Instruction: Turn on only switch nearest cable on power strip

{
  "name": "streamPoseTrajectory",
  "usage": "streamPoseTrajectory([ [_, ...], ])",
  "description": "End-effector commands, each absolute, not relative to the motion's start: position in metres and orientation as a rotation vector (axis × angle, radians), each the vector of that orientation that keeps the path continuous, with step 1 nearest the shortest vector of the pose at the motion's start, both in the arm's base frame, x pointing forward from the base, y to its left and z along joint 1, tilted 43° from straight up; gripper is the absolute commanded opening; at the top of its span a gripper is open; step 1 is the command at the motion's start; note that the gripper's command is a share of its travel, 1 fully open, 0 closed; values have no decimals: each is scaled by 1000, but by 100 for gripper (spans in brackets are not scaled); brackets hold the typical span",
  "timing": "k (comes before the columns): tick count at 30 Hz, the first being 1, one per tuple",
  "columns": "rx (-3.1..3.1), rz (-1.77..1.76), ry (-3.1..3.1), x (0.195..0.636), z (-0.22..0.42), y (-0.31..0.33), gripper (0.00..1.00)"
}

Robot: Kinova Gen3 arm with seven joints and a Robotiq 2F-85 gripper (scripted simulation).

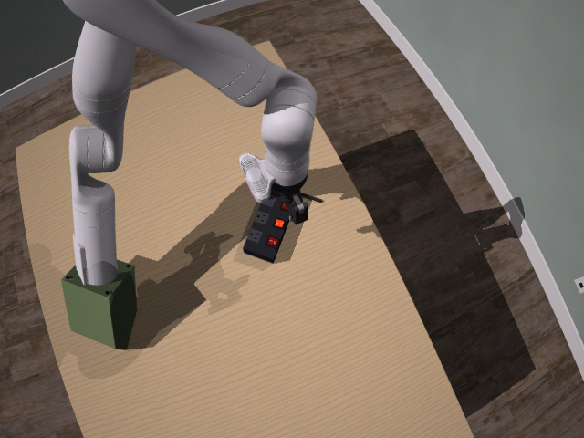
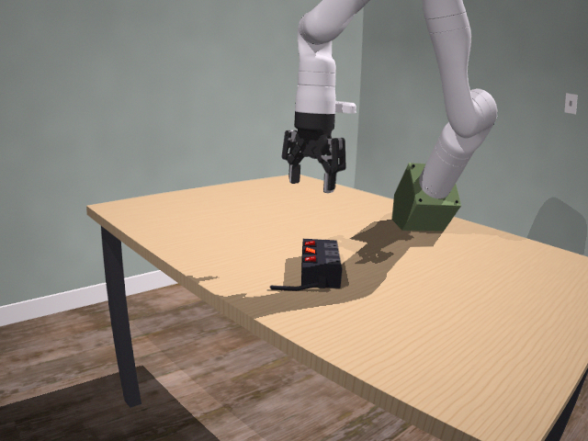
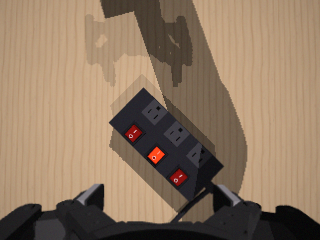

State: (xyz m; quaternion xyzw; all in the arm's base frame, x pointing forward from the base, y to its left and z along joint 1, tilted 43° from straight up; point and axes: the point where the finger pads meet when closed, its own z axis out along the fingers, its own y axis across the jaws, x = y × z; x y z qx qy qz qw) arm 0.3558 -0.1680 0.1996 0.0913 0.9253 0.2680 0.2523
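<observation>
The gripper hangs wide open and empty above the power strip, which lies flat at mid-frame on the table. A finger pressing off-centre could flip the wrong rocker switch or shove the strip. Only small on/off marks show on the switches; no brand is legible.
</observation>
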Motion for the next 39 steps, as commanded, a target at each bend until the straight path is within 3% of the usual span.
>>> streamPoseTrajectory([
  [1, 251, 728, 2516, 356, 200, -168, 100],
  [19, 504, 832, 2522, 357, 193, -160, 100],
  [39, 1526, 1120, 2332, 364, 172, -140, 100],
])
